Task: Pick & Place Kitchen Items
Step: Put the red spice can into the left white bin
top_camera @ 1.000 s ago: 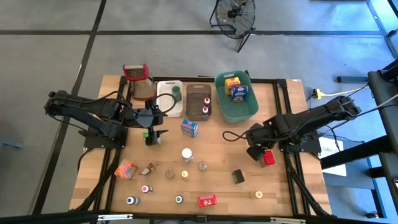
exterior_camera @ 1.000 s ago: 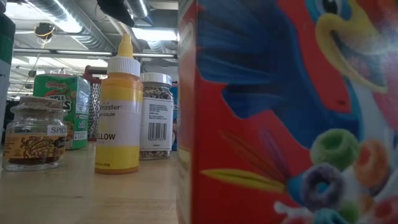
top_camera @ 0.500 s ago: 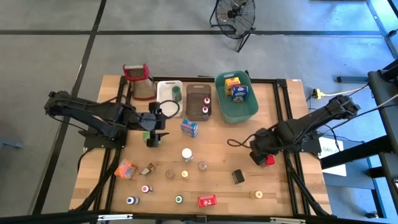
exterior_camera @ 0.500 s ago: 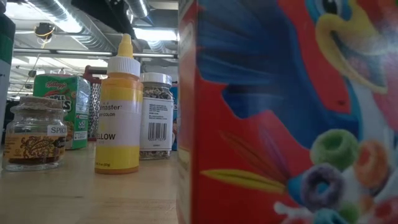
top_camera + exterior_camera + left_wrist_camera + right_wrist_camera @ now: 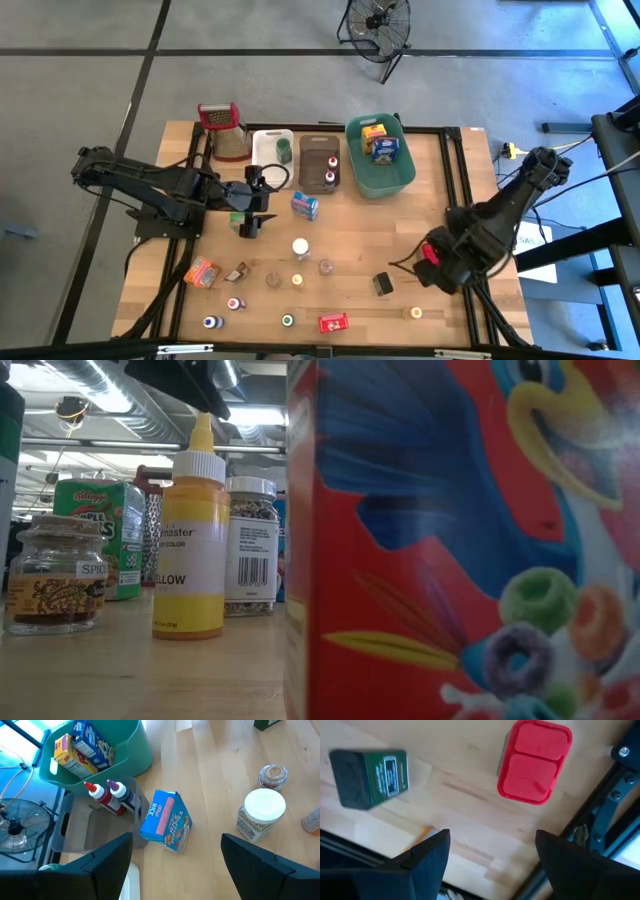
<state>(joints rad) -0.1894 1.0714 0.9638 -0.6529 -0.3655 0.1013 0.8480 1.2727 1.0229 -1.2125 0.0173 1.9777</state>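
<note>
Looking straight down, the teal bin (image 5: pixel 381 165) sits at the table's far edge with two small boxes inside. The left gripper (image 5: pixel 251 210) hovers well to the bin's left, near the blue rice box (image 5: pixel 305 206), which lies between that gripper and the bin. The right gripper (image 5: pixel 432 262) hangs well in front of the bin toward the table's right edge, over a red-lidded container (image 5: pixel 430 254); a dark green box (image 5: pixel 382 284) lies well apart from it, to its front left. Other kitchen items are scattered further in front of the bin.

At table height, a yellow squeeze bottle (image 5: pixel 190 530), a spice jar (image 5: pixel 56 575) and a red cereal box (image 5: pixel 460 540) fill the foreground; the bin is hidden.

From the left wrist, the jaws stand wide apart and empty, the rice box and a white-capped jar (image 5: pixel 260 814) between them, the bin beyond.

From the right wrist, the jaws are spread wide, holding nothing; the red-lidded container lies on the wood by the table frame, the green box well apart from it
</note>
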